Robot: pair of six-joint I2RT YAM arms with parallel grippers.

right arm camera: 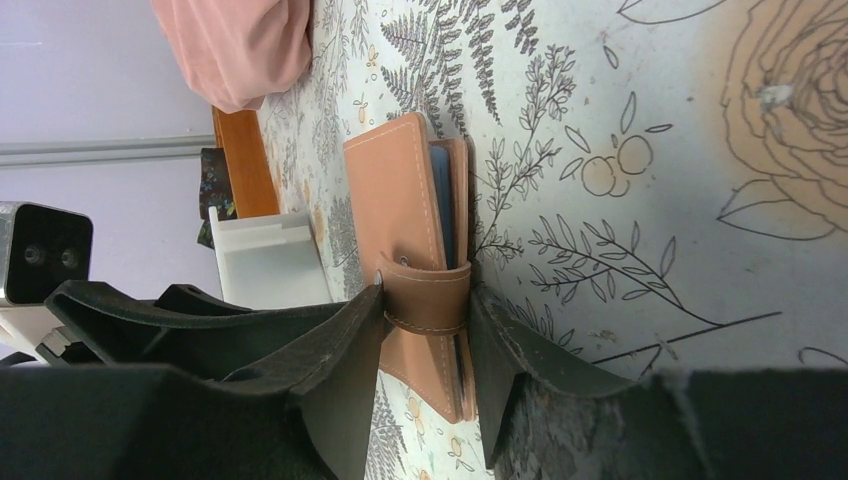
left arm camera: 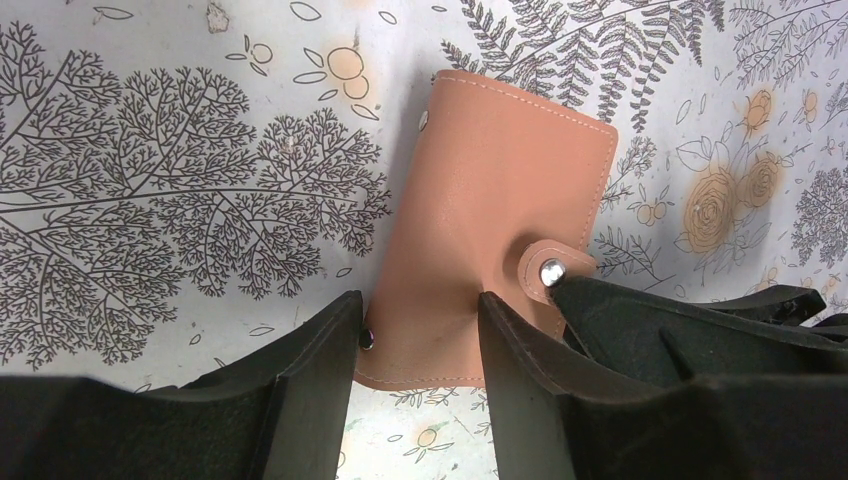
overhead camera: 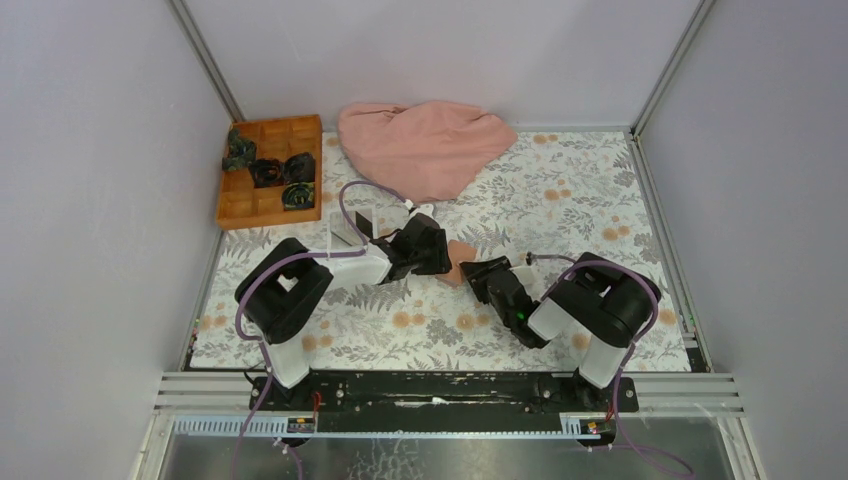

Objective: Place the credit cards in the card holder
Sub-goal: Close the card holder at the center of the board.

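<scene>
Floral tablecloth (overhead camera: 560,200); right pincer (right arm camera: 425,300) tight around flat-lying card holder (right arm camera: 395,200); left pincer (left arm camera: 418,302) half-open, empty, at its face

The card holder (left arm camera: 490,190) is a small reddish-brown leather wallet with pale stitching. It is folded shut near the middle of the surface (overhead camera: 560,200). Its snap strap (left arm camera: 548,268) is on its 4 o'clock side. A blue credit card (right arm camera: 441,205) peeks out between the covers.

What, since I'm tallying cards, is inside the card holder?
Between the covers of the card holder, the edge of a blue card shows. The covers and the closed strap hide the rest, so how many cards are inside cannot be told.
</scene>
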